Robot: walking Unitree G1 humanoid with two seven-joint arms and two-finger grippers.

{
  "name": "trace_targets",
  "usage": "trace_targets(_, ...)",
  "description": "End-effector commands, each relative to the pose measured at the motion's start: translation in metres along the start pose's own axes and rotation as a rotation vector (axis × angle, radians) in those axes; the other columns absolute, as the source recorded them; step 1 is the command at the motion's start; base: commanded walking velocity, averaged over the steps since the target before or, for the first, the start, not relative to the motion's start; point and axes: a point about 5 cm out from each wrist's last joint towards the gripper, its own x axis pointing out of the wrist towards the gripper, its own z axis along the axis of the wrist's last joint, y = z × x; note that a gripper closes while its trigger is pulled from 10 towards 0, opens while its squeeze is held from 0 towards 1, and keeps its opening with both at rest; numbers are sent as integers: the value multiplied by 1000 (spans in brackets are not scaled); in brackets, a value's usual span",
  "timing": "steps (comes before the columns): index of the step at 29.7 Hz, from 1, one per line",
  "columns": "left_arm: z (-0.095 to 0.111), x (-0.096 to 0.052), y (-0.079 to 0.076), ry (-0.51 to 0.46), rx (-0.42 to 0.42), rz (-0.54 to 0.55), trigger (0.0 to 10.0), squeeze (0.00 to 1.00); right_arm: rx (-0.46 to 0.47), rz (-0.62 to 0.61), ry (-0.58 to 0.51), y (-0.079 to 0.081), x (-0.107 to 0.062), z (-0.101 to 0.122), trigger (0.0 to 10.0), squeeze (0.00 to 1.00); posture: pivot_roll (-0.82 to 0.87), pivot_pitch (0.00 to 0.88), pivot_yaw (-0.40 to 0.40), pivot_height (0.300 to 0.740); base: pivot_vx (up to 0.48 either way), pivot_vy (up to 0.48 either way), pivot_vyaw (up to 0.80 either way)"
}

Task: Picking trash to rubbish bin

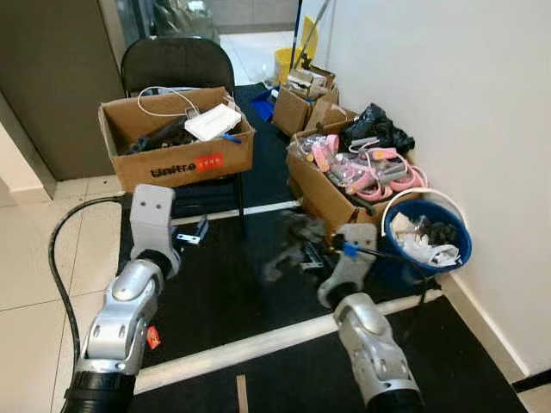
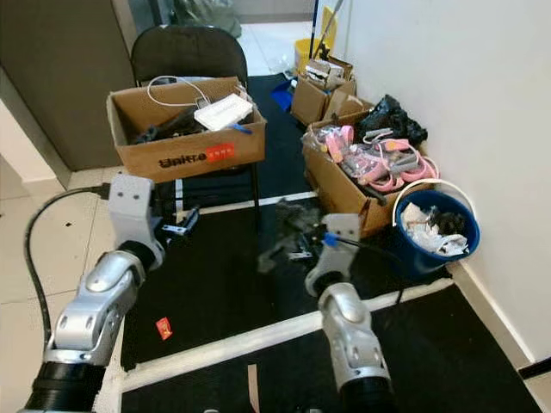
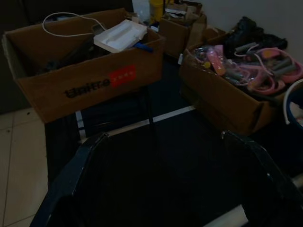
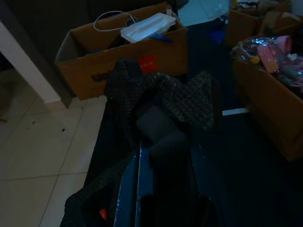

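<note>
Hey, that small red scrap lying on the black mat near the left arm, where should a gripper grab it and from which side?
Come straight down on the red scrap: it lies flat on the black mat, so pinch across its narrow width. The left gripper, jaws open, is nearest.

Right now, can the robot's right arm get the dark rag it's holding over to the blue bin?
Probably yes. The right gripper holds the dark rag above the black mat, and the blue bin sits open just to its right by the wall, with nothing between them.
</note>
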Motion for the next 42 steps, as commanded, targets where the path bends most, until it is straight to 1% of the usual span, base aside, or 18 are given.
trace_targets(1,-6,-2,-2,25,0,-6,10000,8,-22,-6,10,-4,-4,-2,10000,0,7,147,2,740,322,0,0)
trace_targets(8,-6,-2,-2,25,2,-7,10000,8,-35,10,13,-2,-3,-2,10000,0,9,147,1,740,324,0,0)
trace_targets(13,-5,-2,-2,24,5,-6,10000,4,-50,5,12,-2,-2,-2,10000,0,11,146,0,740,325,0,683)
trace_targets(16,-5,-2,-2,24,6,-5,10000,0,-40,2,7,-2,-2,-2,10000,0,11,146,0,740,322,0,800)
trace_targets(17,-5,-2,-2,24,7,-5,10000,0,-5,-9,3,-4,-2,-1,10000,0,11,145,-1,740,322,0,0)
trace_targets(18,-5,-2,-2,24,6,-5,10000,4,-4,-10,4,-5,-1,-1,10000,0,11,144,-1,740,319,0,0)
trace_targets(23,-5,-2,-2,24,8,-5,10000,0,-18,-13,7,-6,-1,-2,10000,0,11,144,-3,740,322,0,0)
trace_targets(28,-5,-2,-2,24,8,-4,10000,4,-20,-16,8,-4,-1,-2,10000,0,12,144,-3,740,322,0,0)
trace_targets(42,-6,-2,-2,28,9,-8,10000,8,-20,-31,14,-7,-1,-4,10000,0,13,143,1,740,324,0,0)
